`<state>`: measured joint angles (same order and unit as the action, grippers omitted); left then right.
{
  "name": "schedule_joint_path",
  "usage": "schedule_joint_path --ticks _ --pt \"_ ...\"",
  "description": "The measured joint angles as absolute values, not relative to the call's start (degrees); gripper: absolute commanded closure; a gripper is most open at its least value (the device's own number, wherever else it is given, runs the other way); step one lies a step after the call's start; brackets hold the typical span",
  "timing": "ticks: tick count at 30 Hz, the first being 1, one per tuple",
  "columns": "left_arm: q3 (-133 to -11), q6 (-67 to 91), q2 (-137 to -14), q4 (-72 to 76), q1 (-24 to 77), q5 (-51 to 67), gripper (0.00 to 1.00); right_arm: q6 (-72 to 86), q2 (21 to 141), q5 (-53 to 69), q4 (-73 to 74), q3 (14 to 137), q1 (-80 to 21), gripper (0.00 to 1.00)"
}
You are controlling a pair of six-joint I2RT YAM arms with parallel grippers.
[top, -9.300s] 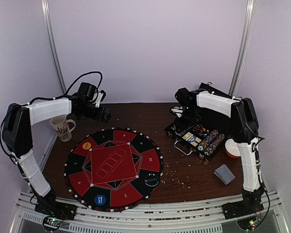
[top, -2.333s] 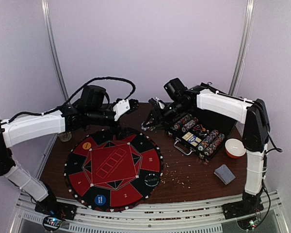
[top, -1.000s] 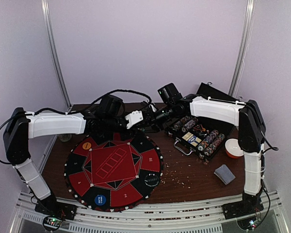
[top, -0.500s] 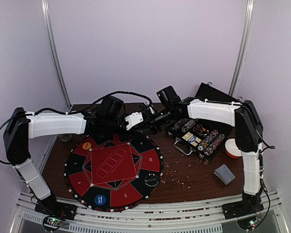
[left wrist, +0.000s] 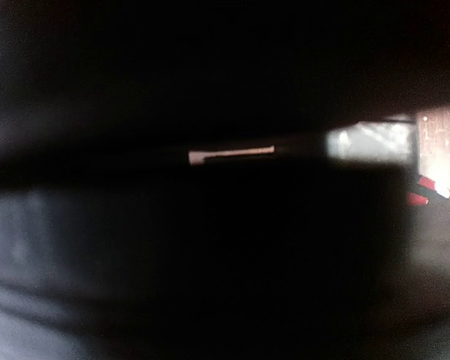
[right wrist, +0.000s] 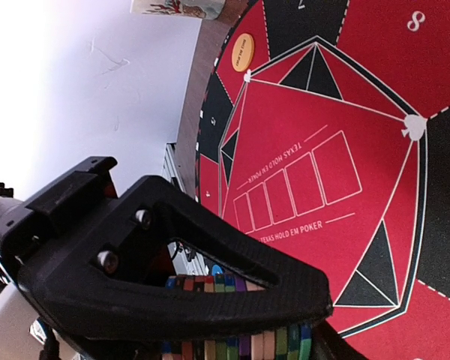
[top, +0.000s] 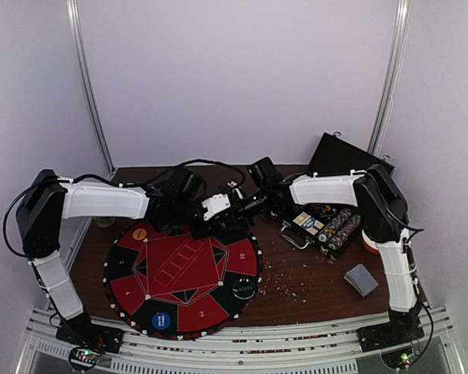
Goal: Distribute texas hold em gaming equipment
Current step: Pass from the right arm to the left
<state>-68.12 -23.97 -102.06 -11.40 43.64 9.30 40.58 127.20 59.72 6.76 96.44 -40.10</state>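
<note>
The left wrist view is showing almost only darkness: just a pale sliver (left wrist: 232, 154) and a corner of the red mat (left wrist: 429, 196) are appearing. In the right wrist view, a black finger (right wrist: 135, 300) is covering part of the chip stack (right wrist: 240, 343), and the lower edge is cutting it off. From above, the left pincer (top: 232, 209) and the right pincer (top: 248, 204) are looking too small for telling how the jaws are standing.

The mat (top: 179, 269) lies left of the case (top: 335, 158), with the card stack (top: 362, 279) in front of it.

Pretty plain backdrop tbh
Pale lilac walls (top: 234, 78) all round, metal posts (top: 90, 86) in the back corners, dark brown table (top: 312, 274), soft even light.
</note>
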Motion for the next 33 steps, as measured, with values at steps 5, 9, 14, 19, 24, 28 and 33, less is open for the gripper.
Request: schedule_joint_path --ticks 5,9,14,19,24,28,33 --pt "-67.2 -22.5 -103.4 -11.5 42.8 10.2 1.00 40.6 129.1 60.2 5.4 95.9 -39.9 0.39" --pt "-66.5 -21.7 -104.3 -11.5 42.2 10.4 1.00 40.8 130.1 60.6 4.2 95.1 -39.5 0.32" --pt "-66.4 -20.8 -106.2 -10.6 41.9 10.9 1.00 41.3 131.0 60.6 3.5 94.0 -38.8 0.30" --pt "-67.2 -19.7 -107.4 -10.6 41.9 11.1 1.00 40.9 131.0 59.6 3.6 93.1 -38.0 0.30" --pt "-67.7 -18.0 -107.4 -12.2 41.8 10.7 1.00 39.2 130.5 58.6 4.5 93.1 -37.1 0.29" --pt "-67.9 -16.6 -107.4 -15.7 41.3 9.8 1.00 38.0 129.8 56.1 6.5 93.1 -36.0 0.29" --pt "-67.1 -16.1 -107.4 -20.7 39.8 7.9 1.00 37.0 129.7 53.5 9.2 93.2 -32.4 0.29"
